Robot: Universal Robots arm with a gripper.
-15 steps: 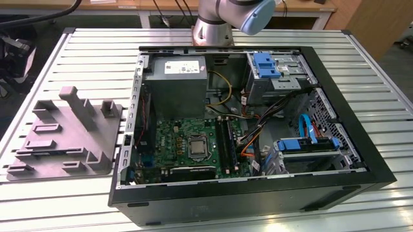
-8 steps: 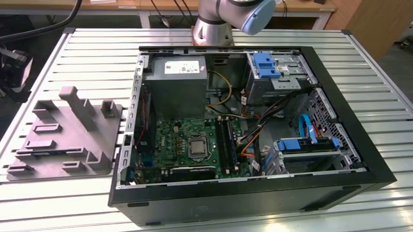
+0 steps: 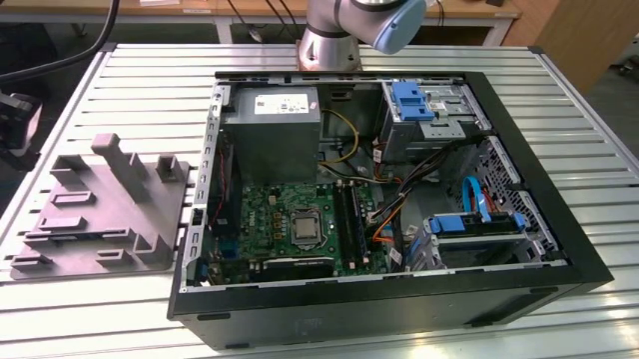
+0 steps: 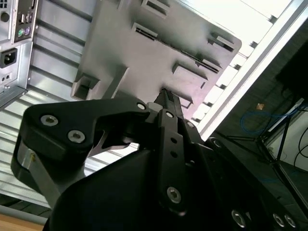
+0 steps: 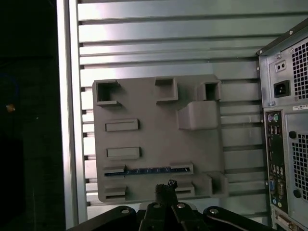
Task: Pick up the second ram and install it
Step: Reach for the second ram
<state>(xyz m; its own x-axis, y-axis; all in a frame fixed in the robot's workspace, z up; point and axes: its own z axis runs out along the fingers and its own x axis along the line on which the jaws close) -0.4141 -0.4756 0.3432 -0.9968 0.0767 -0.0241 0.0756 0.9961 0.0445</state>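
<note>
At the exterior view's left, a grey moulded plastic fixture plate (image 3: pixel 95 224) with raised blocks and slots lies on the slatted silver metal desk (image 3: pixel 559 82), near the desk's edge rail, beyond which the surface drops away. In the first wrist view, the second ram (image 5: pixel 144 170), a thin, long, dark board with a bluish sheen, stands on its long edge in that plate, bridged between two slotted holders. The black two-fingered claw (image 5: pixel 166 186) hangs over the plate close to the board, clenched on nothing. The board looks light and stiff but fragile. The safest hold is probably across its flat faces at mid-length, on the exposed edge between the holders and away from the contacts. The holders close in both ends, so the free way out is straight up. Further to the exterior view's right stands the open black tower computer case (image 3: pixel 399 299). Its long black memory slots (image 3: pixel 352 217) lie between the square silver CPU socket (image 3: pixel 302 226) and a bundle of loose cables (image 3: pixel 394 213), which leaves tight room there.
</note>
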